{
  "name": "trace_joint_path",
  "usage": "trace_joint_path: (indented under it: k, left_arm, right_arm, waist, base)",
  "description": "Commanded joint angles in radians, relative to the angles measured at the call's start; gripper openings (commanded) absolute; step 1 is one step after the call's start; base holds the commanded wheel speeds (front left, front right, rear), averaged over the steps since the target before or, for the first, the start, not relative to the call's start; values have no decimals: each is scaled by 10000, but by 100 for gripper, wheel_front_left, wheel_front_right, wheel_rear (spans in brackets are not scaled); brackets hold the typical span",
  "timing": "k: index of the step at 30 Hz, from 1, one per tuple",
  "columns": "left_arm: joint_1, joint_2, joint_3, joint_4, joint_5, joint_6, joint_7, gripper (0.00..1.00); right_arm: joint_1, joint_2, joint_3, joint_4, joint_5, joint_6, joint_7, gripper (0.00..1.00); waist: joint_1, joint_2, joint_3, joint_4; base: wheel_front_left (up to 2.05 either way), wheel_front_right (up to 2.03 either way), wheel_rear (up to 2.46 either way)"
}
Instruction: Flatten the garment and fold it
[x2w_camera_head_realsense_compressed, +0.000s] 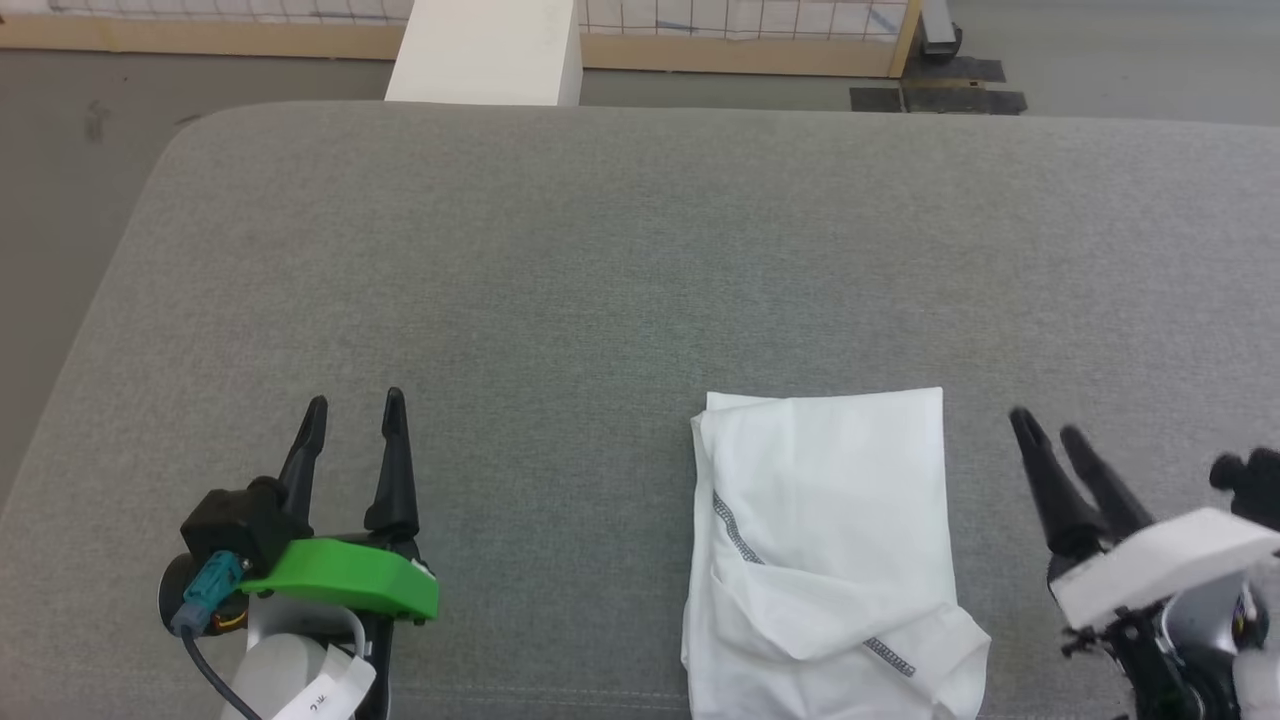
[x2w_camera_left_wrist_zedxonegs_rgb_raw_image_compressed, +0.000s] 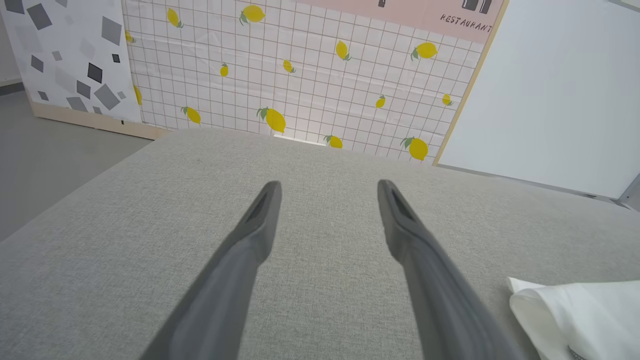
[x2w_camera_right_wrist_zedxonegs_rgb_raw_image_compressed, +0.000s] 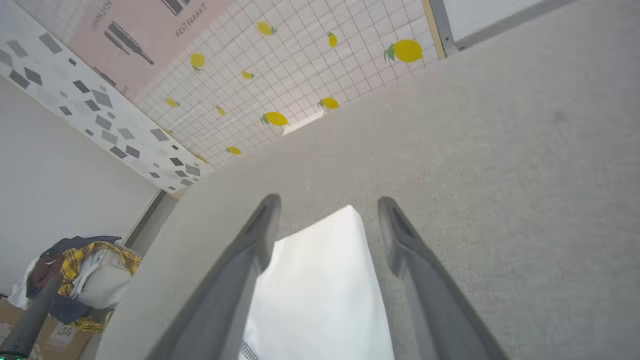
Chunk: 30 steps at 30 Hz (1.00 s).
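While garment (x2w_camera_head_realsense_compressed: 825, 550) is lying folded at lower centre-right of head view on grey cushion (x2w_camera_head_realsense_compressed: 600, 280), left gripper (x2w_camera_head_realsense_compressed: 355, 398) and right gripper (x2w_camera_head_realsense_compressed: 1044, 422) are flanking it, fingers spread wide, gripping nothing.

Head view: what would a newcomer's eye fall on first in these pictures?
The white garment, folded into a compact rectangle, stands out at the near edge of the grey cushioned surface. The left gripper, with its green part, is open well to the left of it. The right gripper is open just right of it.
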Motion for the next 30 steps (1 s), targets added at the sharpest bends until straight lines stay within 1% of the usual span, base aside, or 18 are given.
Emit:
trace_joint_path:
  k: [1, 2, 6, 10, 18, 21, 23, 25, 26, 30]
  left_arm:
    - [113, -27, 30, -46, -71, -70, -38, 100]
    - [122, -27, 35, -62, -68, -70, -38, 100]
    - [127, -28, 48, -87, -65, -70, -38, 100]
    - [114, -28, 69, -89, -74, -70, -38, 100]
    - [-10, -28, 78, -102, -68, -71, -38, 100]
    - [-28, -28, 82, -127, -65, -71, -38, 100]
    - [-45, -28, 92, -132, -60, -71, -38, 100]
    - [-65, -28, 97, -138, -62, -71, -38, 100]
    - [-76, -28, 98, -142, -64, -71, -38, 100]
    - [-93, -28, 196, -209, -48, -70, -38, 100]
  right_arm:
    - [167, 3, -137, 395, 678, -13, 118, 100]
    - [215, 3, -247, 778, 1206, -13, 305, 100]
    - [186, 3, -305, 2024, 2625, -13, 1248, 100]
    - [-8, 3, -116, 2860, 3617, -13, 2247, 100]
    - [-469, 3, 126, 3900, 3855, -13, 3477, 100]
    - [-672, 3, 319, 4155, 3608, -13, 3907, 100]
    - [-787, 3, 448, 4215, 3110, -13, 4258, 40]
    - [-891, 3, 419, 4098, 2445, -13, 4352, 7]
    - [-959, 3, 367, 3984, 2013, -13, 4341, 0]
    - [-1320, 3, 210, 3317, 424, -13, 4276, 0]
  waist:
    - [0, -1, -23, -74]
    - [0, -1, -13, -89]
    - [0, -1, 49, -102]
    - [0, -1, 117, -57]
    - [0, -1, 314, 147]
    - [0, -1, 384, 208]
    - [0, -1, 417, 250]
    - [0, -1, 447, 291]
    - [0, -1, 463, 308]
    - [0, -1, 575, 239]
  base:
    - [0, 0, 0]
    - [0, 0, 0]
    - [0, 0, 0]
    - [0, 0, 0]
    - [0, 0, 0]
    - [0, 0, 0]
    - [0, 0, 0]
    - [0, 0, 0]
    - [0, 0, 0]
    - [0, 0, 0]
